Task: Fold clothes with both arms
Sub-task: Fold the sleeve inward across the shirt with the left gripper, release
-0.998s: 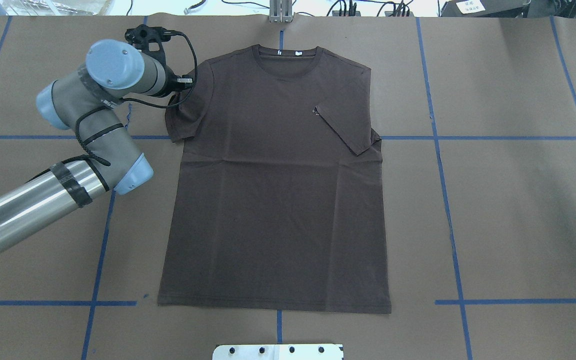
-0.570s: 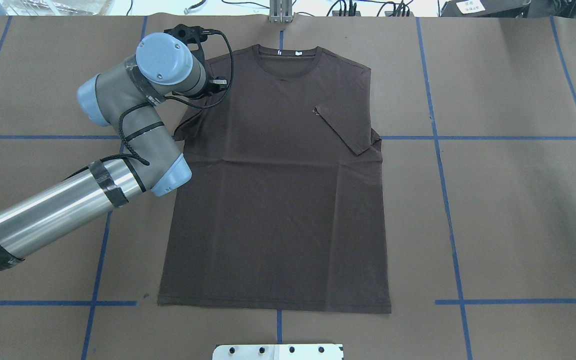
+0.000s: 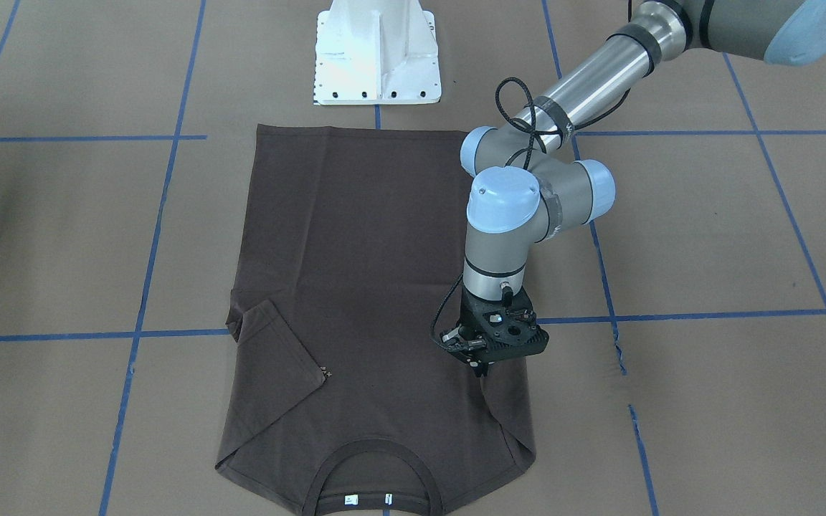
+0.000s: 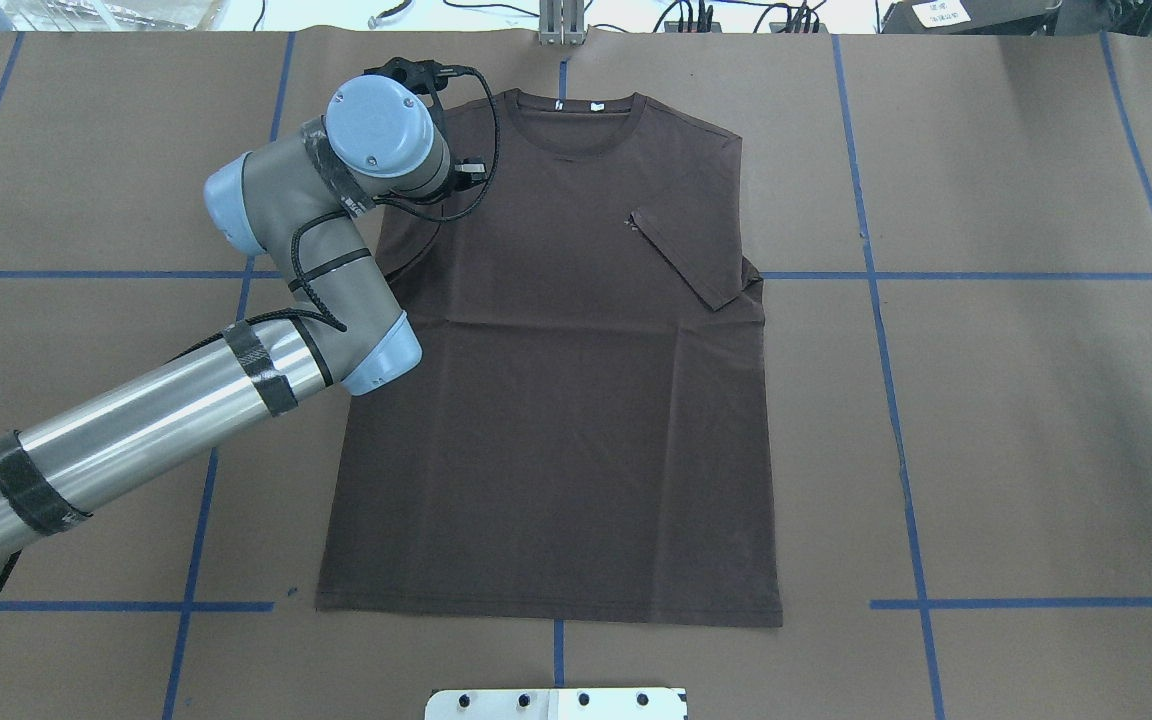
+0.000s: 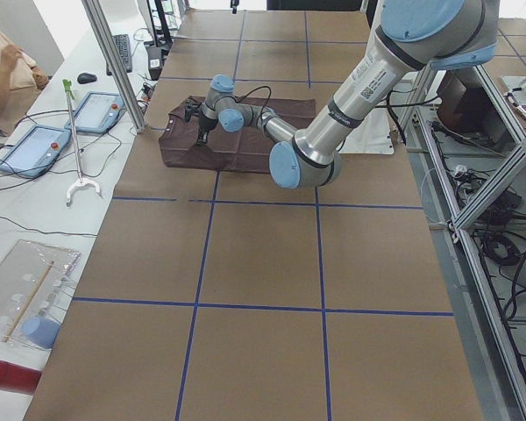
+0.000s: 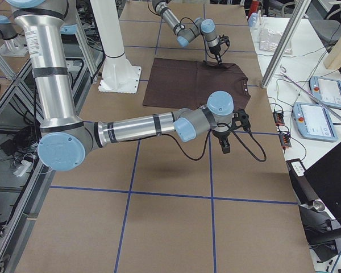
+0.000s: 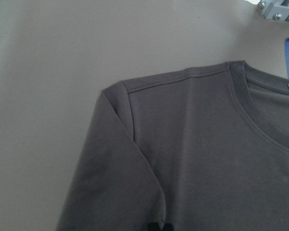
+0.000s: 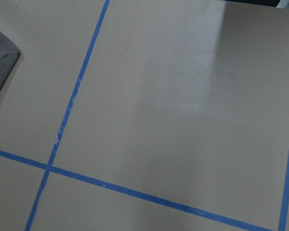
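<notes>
1. At the black two-finger left gripper (image 3: 481, 369): jaws pinched together on the left sleeve hem of the dark brown short-sleeved T-shirt (image 4: 556, 420), with the cloth drawn up in a ridge from the shoulder to the tips.
2. Just outward: hangs above the garment's left chest, inside its side edge, at the end of the silver-grey tubular left arm (image 4: 156, 440) reaching in over the brown paper-covered table (image 4: 1016, 420) marked with blue tape lines.
3. Further out: lies flat, front up, long axis running straight away from the robot, with the ribbed round collar (image 3: 377, 446) at the far end and the bottom hem nearest the base. Shows the right sleeve (image 4: 688, 258) already folded in over the chest.
4. Deciding relation: midline to the robot's right of the claw, across that long axis. Probably calls for carrying the pinched sleeve that way and laying it down to mirror the other one.
5. Nearer by far: the left arm. Well apart beyond the garment's right edge, over bare paper: the black right gripper (image 6: 225, 149). Cannot tell whether open or closed.
6. Between views:
   - Overhead: hides the left fingertips under the wrist.
   - Front-facing: shows the pinch and the raised ridge plainly.
   - Left wrist: gives the shoulder seam and neckline close up, with only dark tips at the bottom edge.
   - Right wrist: offers paper, tape and a corner of cloth.
</notes>
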Robot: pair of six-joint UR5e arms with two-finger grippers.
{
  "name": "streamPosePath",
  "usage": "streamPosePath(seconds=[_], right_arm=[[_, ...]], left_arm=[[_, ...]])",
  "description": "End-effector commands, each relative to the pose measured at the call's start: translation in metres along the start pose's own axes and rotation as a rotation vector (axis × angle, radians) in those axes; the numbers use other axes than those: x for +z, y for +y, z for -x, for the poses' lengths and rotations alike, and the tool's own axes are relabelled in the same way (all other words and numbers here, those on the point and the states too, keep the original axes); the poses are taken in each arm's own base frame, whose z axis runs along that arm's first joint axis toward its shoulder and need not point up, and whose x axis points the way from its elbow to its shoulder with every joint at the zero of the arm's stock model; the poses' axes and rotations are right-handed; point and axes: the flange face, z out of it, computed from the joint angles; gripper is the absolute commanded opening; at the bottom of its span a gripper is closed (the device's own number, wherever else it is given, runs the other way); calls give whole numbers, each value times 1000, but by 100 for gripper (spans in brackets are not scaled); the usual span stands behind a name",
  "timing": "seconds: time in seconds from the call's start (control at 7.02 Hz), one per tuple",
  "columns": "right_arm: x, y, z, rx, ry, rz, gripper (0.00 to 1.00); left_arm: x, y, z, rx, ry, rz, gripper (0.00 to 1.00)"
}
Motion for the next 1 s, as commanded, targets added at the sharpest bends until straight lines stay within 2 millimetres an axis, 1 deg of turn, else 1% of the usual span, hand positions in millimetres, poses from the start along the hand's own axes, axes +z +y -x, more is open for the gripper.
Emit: streamPosePath(seconds=[0.0, 0.14, 0.29, 0.43, 0.57, 0.71, 0.86], right_arm=[[-4, -2, 8, 25, -4, -9, 100], [5, -2, 40, 91, -22, 3, 100], [13, 1, 79, 148, -48, 16, 100], [20, 11, 128, 202, -45, 13, 100], [35, 29, 186, 277, -23, 0, 100], [53, 60, 247, 352, -5, -17, 100], [69, 90, 301, 425, -3, -36, 100]], left_arm=[[-15, 5, 2, 154, 35, -3, 100], [-36, 13, 12, 191, 85, 20, 100], [-58, 25, 31, 206, 127, 27, 100], [-85, 33, 39, 213, 176, 13, 100], [-101, 48, 47, 224, 210, 28, 100], [-109, 79, 48, 248, 242, 67, 100], [-120, 100, 58, 226, 263, 87, 100]])
